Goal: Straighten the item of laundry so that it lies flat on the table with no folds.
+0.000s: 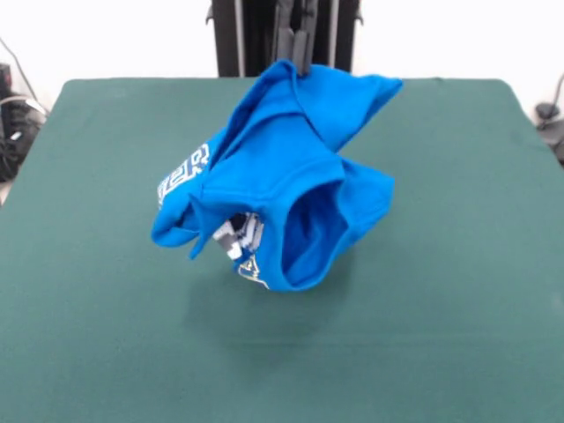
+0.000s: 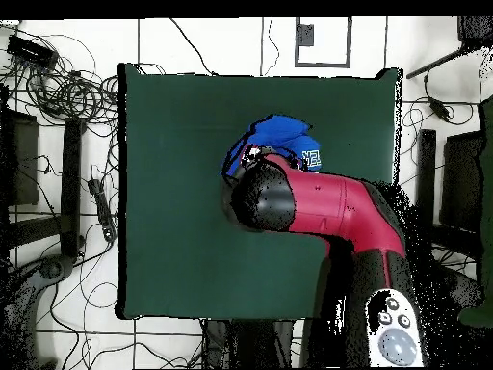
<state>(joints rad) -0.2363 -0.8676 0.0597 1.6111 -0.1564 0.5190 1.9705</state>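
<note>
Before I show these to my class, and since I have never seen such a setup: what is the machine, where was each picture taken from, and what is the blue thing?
The machine is a robot arm, red and black, standing at a table covered in dark green cloth. One picture is taken from across the table, facing the robot; the other looks straight down from above, with the robot's base at the bottom. The blue thing is a small T-shirt with white lettering. The arm's tool comes down from the top of the facing picture and holds the shirt by its upper edge. The shirt hangs bunched and folded, seemingly lifted clear above its shadow on the cloth. From above, the arm hides most of it.
</note>
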